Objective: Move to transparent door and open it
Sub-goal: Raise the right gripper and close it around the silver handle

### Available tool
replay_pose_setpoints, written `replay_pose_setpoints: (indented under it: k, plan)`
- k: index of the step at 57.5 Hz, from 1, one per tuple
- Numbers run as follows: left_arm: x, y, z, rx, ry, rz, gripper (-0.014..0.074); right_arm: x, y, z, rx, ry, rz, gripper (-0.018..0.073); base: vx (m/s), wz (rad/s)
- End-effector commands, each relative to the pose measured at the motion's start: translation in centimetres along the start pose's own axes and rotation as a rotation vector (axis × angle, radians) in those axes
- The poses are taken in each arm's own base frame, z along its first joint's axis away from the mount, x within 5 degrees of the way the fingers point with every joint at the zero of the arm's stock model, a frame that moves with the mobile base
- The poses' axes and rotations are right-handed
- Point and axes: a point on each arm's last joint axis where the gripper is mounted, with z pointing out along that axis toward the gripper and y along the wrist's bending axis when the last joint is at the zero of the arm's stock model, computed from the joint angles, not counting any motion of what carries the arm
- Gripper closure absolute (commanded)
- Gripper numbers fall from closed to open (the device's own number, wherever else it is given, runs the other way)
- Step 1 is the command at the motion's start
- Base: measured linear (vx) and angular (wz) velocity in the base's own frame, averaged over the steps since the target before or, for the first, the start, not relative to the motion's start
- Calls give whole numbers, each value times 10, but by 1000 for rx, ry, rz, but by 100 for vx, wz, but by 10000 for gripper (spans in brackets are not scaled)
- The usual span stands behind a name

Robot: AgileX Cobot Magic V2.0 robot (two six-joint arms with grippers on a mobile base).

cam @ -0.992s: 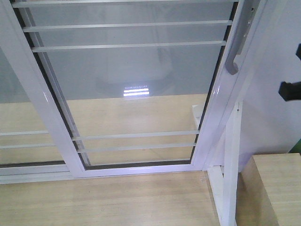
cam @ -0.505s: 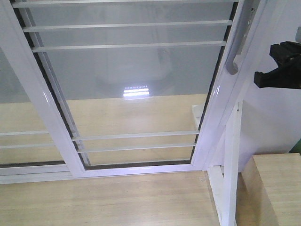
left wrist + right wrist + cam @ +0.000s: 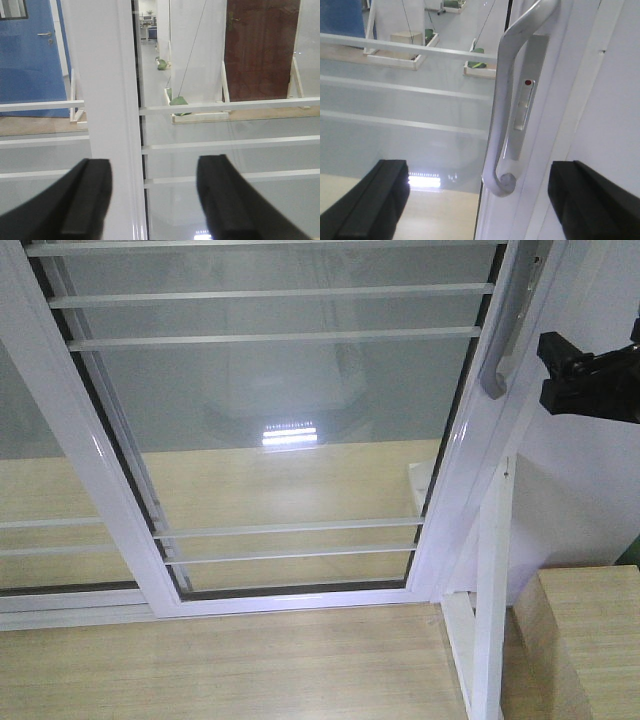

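The transparent door (image 3: 280, 430) fills the front view: clear glass with thin white bars in a glossy white frame. Its curved grey handle (image 3: 497, 360) runs along the right stile. My right gripper (image 3: 552, 372) hangs just right of the handle, apart from it. In the right wrist view the handle (image 3: 501, 125) stands ahead between the spread black fingers (image 3: 382, 200), and the right gripper (image 3: 485, 200) is open and empty. My left gripper (image 3: 155, 200) is open too, facing a white vertical frame stile (image 3: 105, 125) where two glass panels overlap. It holds nothing.
A second white-framed glass panel (image 3: 40, 440) without a handle overlaps at the left. Light wooden floor (image 3: 250, 660) lies in front. A white post (image 3: 490, 590) and a wooden box (image 3: 590, 640) stand at the lower right, below a white wall (image 3: 590, 490).
My right gripper has come in from the right edge, lowering and moving left until it is close beside the handle. The door has not moved.
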Motion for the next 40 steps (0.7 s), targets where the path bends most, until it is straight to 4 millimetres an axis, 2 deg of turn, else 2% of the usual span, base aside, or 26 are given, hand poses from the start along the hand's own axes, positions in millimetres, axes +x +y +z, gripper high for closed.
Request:
replay_pose_setpoints:
  k: [1,10,18,31,40]
  plan:
    - [-20,0,0,-2,-119,-17,9,-22,-3,6,27,-177,18,-86,0,0]
    - [-20,0,0,-2,-119,-17,6,-23,-7,31,59,-183,100,-41,0,0]
    - [-20,0,0,-2,-119,-17,6,-27,-16,71,84,-149,105,-4,0,0]
    - [-19,0,0,-1,-99,-17,6,-36,-31,132,110,-132,75,-1,0,0]
    - [-18,0,0,0,-88,-17,6,-34,-33,168,105,-112,94,1,0,0]
